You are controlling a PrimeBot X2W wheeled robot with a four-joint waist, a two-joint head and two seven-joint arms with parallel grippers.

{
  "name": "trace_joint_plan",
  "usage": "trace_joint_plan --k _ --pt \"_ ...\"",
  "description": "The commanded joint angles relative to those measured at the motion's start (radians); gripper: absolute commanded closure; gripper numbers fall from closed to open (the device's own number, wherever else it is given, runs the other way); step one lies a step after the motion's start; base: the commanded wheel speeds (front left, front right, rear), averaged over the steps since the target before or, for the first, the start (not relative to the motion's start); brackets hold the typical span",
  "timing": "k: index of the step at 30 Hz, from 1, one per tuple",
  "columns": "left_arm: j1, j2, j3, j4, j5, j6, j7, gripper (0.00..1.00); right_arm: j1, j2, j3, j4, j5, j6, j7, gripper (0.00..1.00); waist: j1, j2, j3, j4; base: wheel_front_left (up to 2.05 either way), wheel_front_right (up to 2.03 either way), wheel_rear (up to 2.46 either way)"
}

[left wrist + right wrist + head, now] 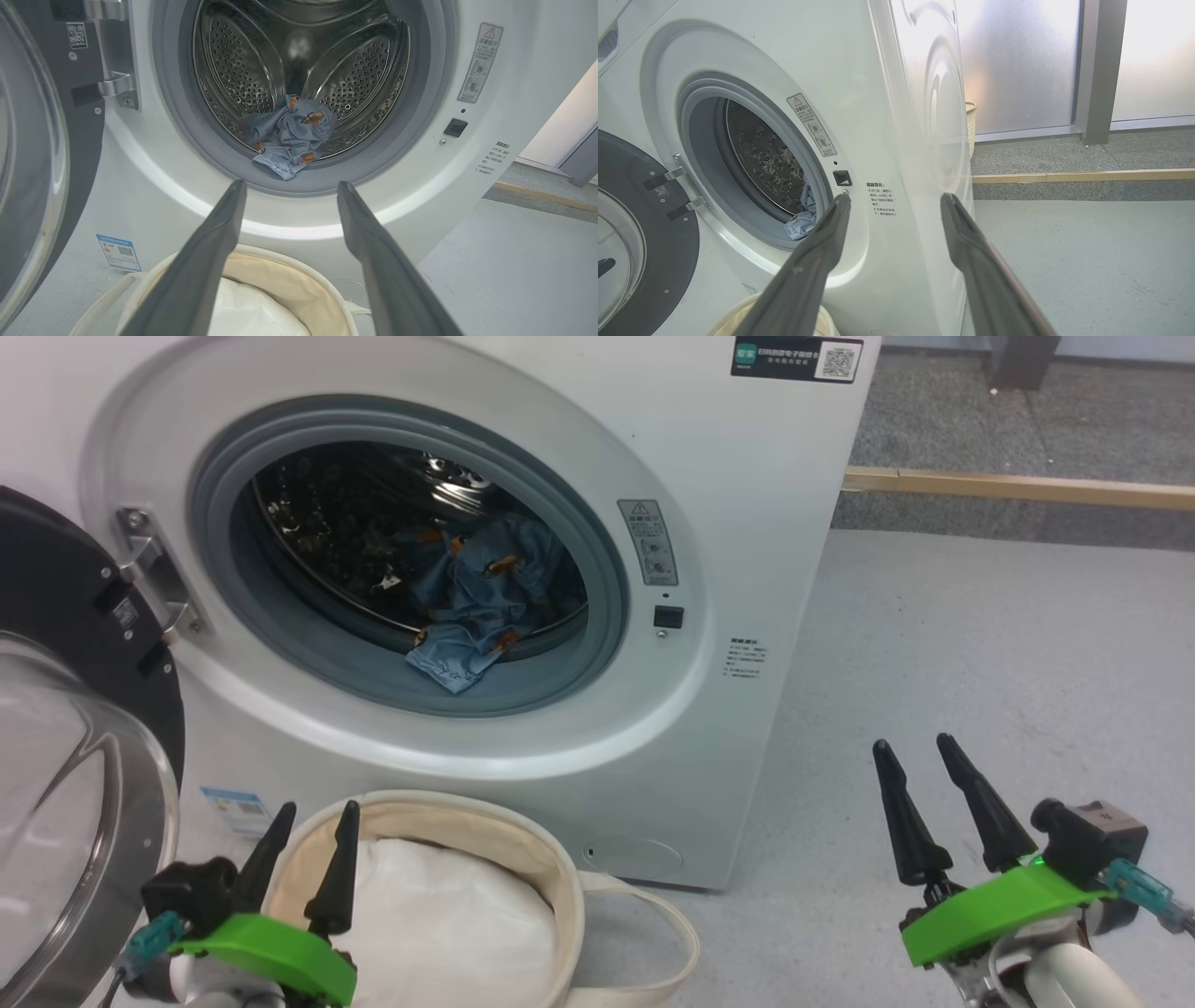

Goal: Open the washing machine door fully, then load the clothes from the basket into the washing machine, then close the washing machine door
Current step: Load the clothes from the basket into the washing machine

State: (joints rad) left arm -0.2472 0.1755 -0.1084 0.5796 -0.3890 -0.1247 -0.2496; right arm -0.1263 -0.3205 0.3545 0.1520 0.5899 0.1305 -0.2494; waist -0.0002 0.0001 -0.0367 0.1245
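Both our grippers hang empty, fingers spread: the left gripper (pixel 319 807) over the basket's (pixel 551 859) left rim, the right gripper (pixel 912 742) above bare floor (pixel 980 635). We see the washing machine (pixel 747 476) with its door (pixel 56 597) swung wide left. The basket sits just beside its front, holding a white cloth (pixel 448 915). The clothes (pixel 476 607) lie in the drum (pixel 355 523), one corner draped over the grey ring (pixel 607 569).

**Door wide open, printed clothes in the drum**

The white washing machine (pixel 728 523) stands ahead of the left fingers (pixel 334 882). Its black-rimmed washing machine door (pixel 84 756) hangs wide open to their left. The blue printed clothes (pixel 476 597) lie crumpled in the steel drum, one corner over the grey ring. The cream basket (pixel 560 868) sits upright under the left fingers, well apart from the right fingers (pixel 904 821).
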Motion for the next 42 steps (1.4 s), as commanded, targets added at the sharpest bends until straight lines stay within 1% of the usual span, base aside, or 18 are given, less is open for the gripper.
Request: trace_joint_plan --k 1,14,20,26,34,35,38,42 --pt "-0.038 0.016 0.04 -0.039 0.007 -0.006 -0.012 0.0 -0.014 -0.009 0.002 -0.034 -0.008 0.0 -0.012 0.0 0.0002 -0.0001 -0.001 0.002 0.0 0.0 0.0" --pt "-0.047 0.022 0.034 -0.031 -0.013 -0.006 -0.012 0.0 -0.023 -0.011 0.01 -0.029 -0.008 0.0 -0.012 0.0 0.0002 -0.0001 0.014 -0.024 0.0 0.0 0.0" --pt "-0.094 0.026 -0.008 0.052 -0.043 -0.006 -0.012 0.0 -0.04 -0.011 0.04 -0.027 -0.006 0.0 -0.012 0.0 0.0002 -0.0001 0.053 -0.053 0.0 0.0 0.0" --pt "-0.262 0.048 -0.063 0.18 -0.093 -0.006 -0.012 0.0 -0.094 -0.018 0.041 -0.049 -0.027 0.0 -0.012 0.0 0.0002 -0.0001 0.183 -0.091 0.0 0.0 0.0" --pt "-0.512 0.092 -0.091 0.297 -0.163 -0.006 -0.012 0.0 -0.154 -0.008 0.013 -0.093 -0.083 0.0 -0.012 0.0 0.0002 -0.0001 0.369 -0.152 0.0 0.0 0.0" --pt "-0.512 0.092 -0.091 0.297 -0.163 -0.006 -0.012 0.0 -0.154 -0.008 0.013 -0.093 -0.083 0.0 -0.012 0.0 0.0002 -0.0001 0.369 -0.152 0.0 0.0 0.0" --pt "-0.582 0.115 -0.118 0.336 -0.179 -0.006 -0.012 0.0 -0.17 0.006 0.005 -0.115 -0.106 0.0 -0.012 0.0 0.0002 -0.0001 0.429 -0.179 0.0 0.0 0.0" --pt "-0.656 0.148 -0.181 0.384 -0.209 -0.006 -0.012 0.0 -0.185 0.025 -0.005 -0.143 -0.135 0.0 -0.012 0.0 0.0002 -0.0001 0.498 -0.216 0.0 0.0 0.0"
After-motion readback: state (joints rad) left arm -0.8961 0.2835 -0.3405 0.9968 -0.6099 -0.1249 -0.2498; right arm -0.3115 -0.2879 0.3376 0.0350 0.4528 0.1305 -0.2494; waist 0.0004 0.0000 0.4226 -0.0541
